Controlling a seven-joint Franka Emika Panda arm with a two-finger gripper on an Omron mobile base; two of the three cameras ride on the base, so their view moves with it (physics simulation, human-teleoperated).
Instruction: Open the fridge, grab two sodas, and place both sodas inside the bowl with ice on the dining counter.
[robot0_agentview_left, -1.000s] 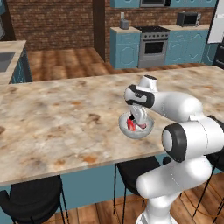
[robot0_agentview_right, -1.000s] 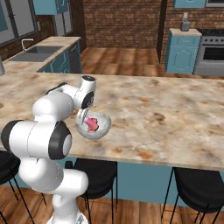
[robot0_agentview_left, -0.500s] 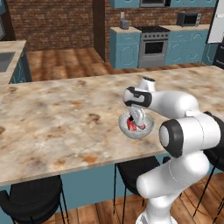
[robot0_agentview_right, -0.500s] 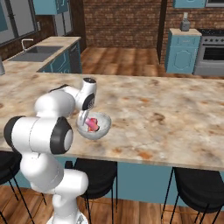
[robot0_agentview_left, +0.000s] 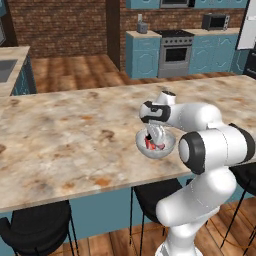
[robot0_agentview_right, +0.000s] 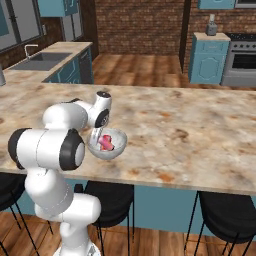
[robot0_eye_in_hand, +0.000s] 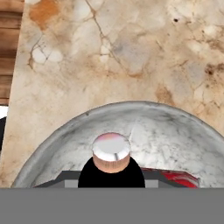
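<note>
gripper (robot0_agentview_left: 154, 141) reaching down into bowl (robot0_agentview_left: 167, 148), grip state can't tell | sodas (robot0_agentview_right: 106, 143) lying in bowl | bowl sitting on dining counter (robot0_agentview_left: 75, 135) nr front edge

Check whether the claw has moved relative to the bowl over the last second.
Yes, a little: the claw has moved lower into the bowl, with the red sodas inside it.

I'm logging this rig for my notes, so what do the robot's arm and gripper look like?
The arm is glossy white, built of rounded, bulbous segments with dark bands at the joints. No cables or markings show. The gripper is pale grey and slim.
</note>
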